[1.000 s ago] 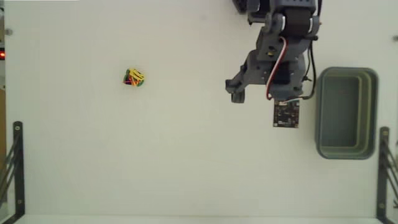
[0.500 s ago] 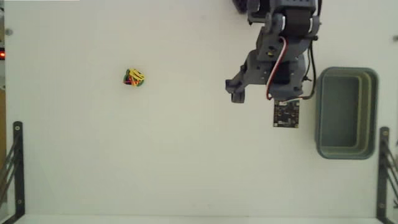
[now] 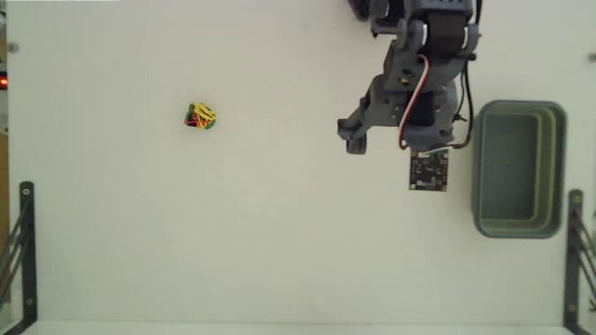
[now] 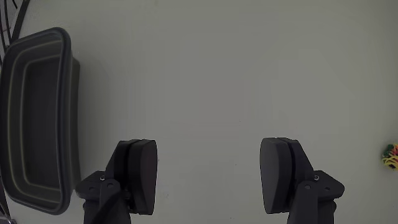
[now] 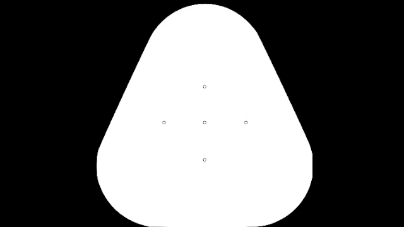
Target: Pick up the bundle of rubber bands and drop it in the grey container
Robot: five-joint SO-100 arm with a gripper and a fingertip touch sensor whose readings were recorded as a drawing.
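Here, fixed view: bundle of rubber bands (image 3: 200, 116) lies on the white table (image 3: 233, 242) at 9 o'clock from the gripper (image 3: 396, 140), well apart. Wrist view shows fingers (image 4: 138, 168) spread, nothing between. Grey container (image 3: 518, 168) at 3 o'clock, just beside.

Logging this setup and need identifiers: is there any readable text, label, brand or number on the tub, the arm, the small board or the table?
None can be read in either view.
Grey container: plain, no label.
Small circuit board on the arm: any markings too small to read.
Fingers, bundle of rubber bands and table: no print.
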